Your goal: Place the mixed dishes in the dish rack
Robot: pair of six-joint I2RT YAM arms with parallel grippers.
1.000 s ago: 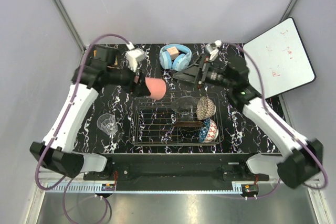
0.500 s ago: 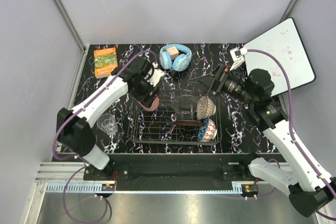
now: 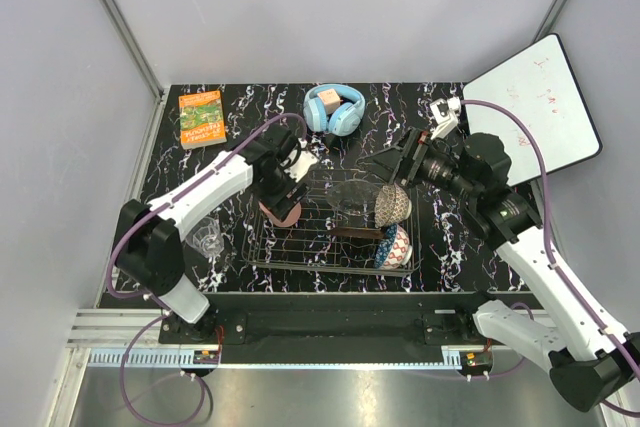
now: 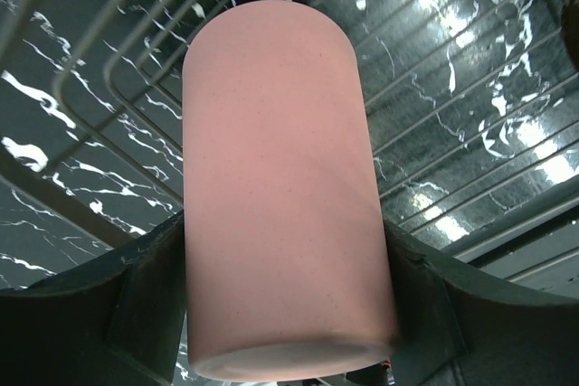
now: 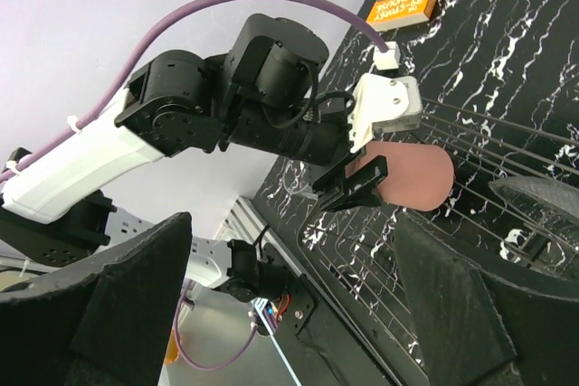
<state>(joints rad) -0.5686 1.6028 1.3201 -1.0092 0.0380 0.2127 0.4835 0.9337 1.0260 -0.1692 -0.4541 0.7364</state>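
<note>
I'm on the cup step. My left gripper is clamped across the salmon-pink cup, one finger pressed on each side of its wall. The cup hangs over the left end of the wire dish rack. I cannot tell whether it touches the wires yet. My right gripper stands wide with nothing between its fingers, hovering by the far right corner of the rack.

The right half of the rack is taken. The beige-brown patterned bowl and the blue-patterned bowl stand on edge there, and the clear glass dish sits just beside them. The small glass tumbler stands on the marbled table, left of the rack and outside it.

Next, I judge, I should lower the cup into the free left part of the rack, well clear of the glass dish, until the wires carry it. Only then should I spread my left fingers and draw back along the cup's axis, so I don't tip it. After that the tumbler looks like the one dish left to load
</note>
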